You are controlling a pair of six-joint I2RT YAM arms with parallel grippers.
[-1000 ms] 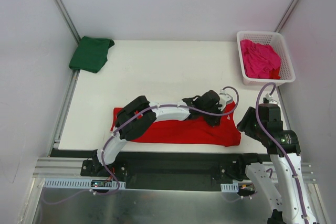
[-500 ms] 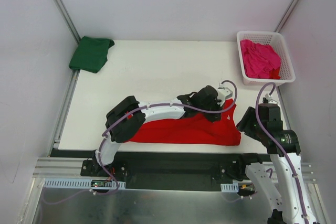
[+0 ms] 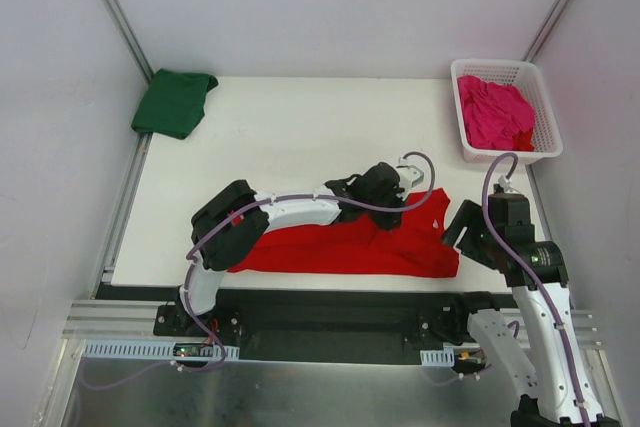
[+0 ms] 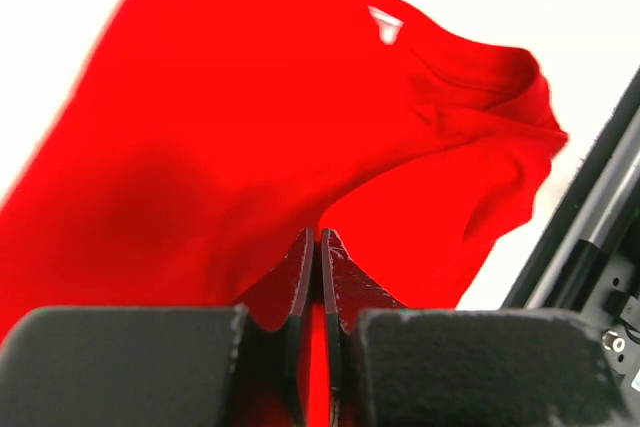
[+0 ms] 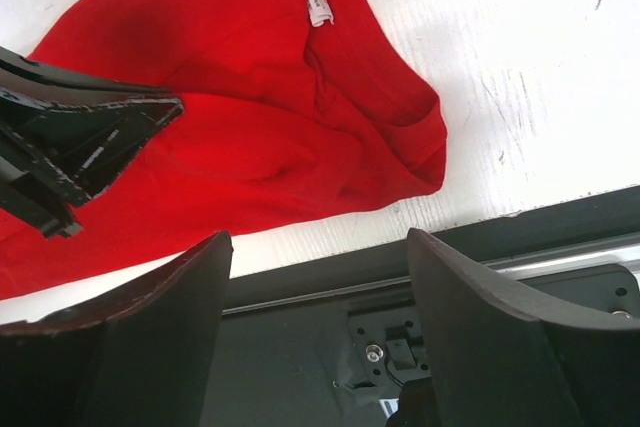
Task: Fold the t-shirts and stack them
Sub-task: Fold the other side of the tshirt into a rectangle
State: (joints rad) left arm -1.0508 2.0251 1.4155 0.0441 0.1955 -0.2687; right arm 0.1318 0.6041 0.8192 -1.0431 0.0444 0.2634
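Observation:
The red t-shirt [image 3: 345, 244] lies in a long band along the table's near edge, its collar and label to the right [image 5: 318, 2]. My left gripper [image 3: 388, 209] is shut on a fold of the red t-shirt [image 4: 200, 127] and lifts it slightly. My right gripper [image 3: 462, 232] is open and empty, hovering past the shirt's right end over the table's near edge. The dark green t-shirt [image 3: 174, 101] lies folded at the far left corner. The magenta pink t-shirt [image 3: 495, 112] sits crumpled in the basket.
The white lattice basket [image 3: 545, 117] stands at the far right corner. A black rail [image 5: 330, 327] runs below the table's near edge. Grey walls enclose the table [image 3: 310, 137] on three sides.
My left gripper has moved up and to the left with the red cloth in it. The right arm has shifted slightly left.

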